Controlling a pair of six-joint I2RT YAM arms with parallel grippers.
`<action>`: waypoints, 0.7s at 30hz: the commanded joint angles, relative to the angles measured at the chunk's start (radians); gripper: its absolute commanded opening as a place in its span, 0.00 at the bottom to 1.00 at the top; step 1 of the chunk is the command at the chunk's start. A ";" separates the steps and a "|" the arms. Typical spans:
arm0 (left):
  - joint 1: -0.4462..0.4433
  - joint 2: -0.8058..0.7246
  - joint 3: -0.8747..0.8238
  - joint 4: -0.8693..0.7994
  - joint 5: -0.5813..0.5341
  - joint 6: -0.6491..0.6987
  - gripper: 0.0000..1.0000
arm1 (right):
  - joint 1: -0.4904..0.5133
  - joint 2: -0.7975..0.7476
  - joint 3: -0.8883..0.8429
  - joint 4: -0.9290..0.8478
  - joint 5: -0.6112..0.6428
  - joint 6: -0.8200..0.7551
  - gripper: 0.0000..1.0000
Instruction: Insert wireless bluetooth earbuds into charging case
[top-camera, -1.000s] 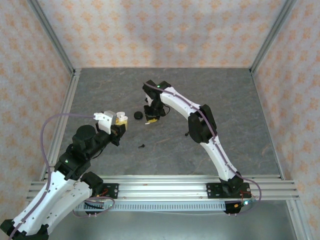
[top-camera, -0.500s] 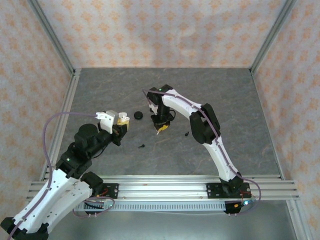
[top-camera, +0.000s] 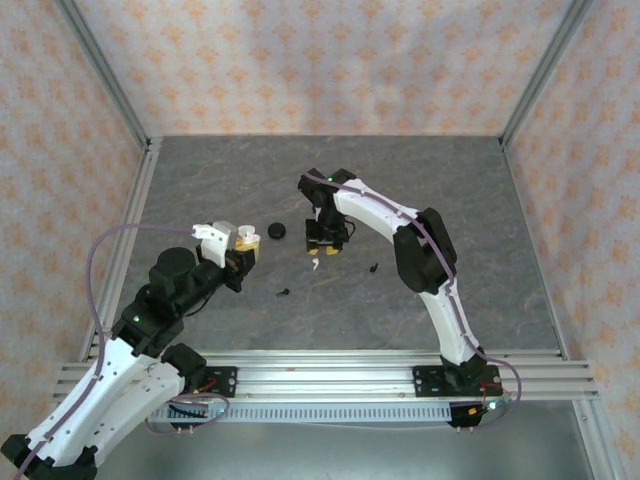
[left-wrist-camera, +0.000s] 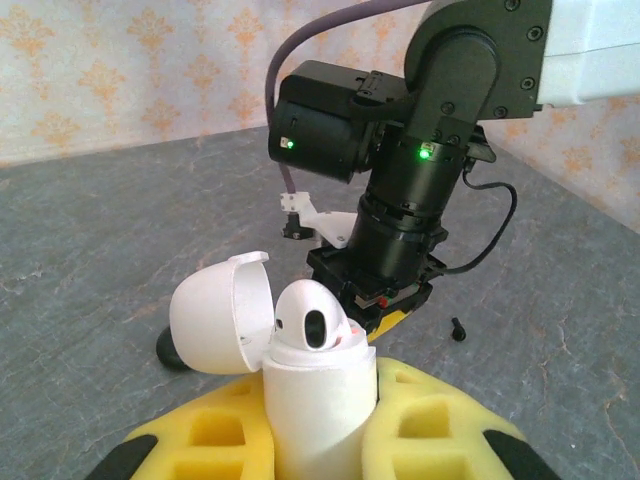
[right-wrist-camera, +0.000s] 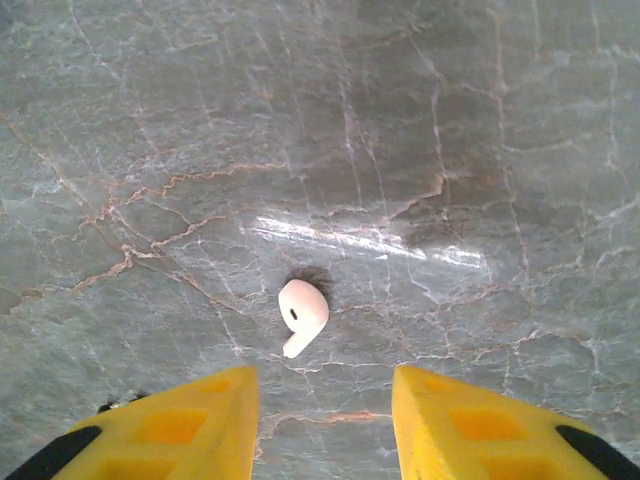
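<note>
Right claw (right-wrist-camera: 325, 400) has just spread, white earbud (right-wrist-camera: 302, 312) now loose on table (right-wrist-camera: 500, 150); left claw (left-wrist-camera: 320, 435) pinches open white case (left-wrist-camera: 318, 395); probably needs regrabbing.

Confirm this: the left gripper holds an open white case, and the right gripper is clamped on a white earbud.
Not clamped: the right wrist view shows the right gripper open, with the white earbud lying loose on the table. The rest stands.

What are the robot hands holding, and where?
Left gripper clamps the open white case by its lower body. Right gripper holds nothing; a white earbud lies below it.
</note>
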 joint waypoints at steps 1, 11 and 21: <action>0.010 -0.011 0.018 0.005 0.026 0.012 0.00 | -0.004 -0.033 -0.054 0.098 -0.015 0.162 0.42; 0.011 -0.053 -0.013 -0.009 0.032 -0.006 0.00 | 0.017 0.009 -0.071 0.133 0.000 0.184 0.40; 0.009 -0.076 -0.034 -0.007 0.037 -0.021 0.00 | 0.041 0.079 -0.027 0.067 0.035 0.151 0.36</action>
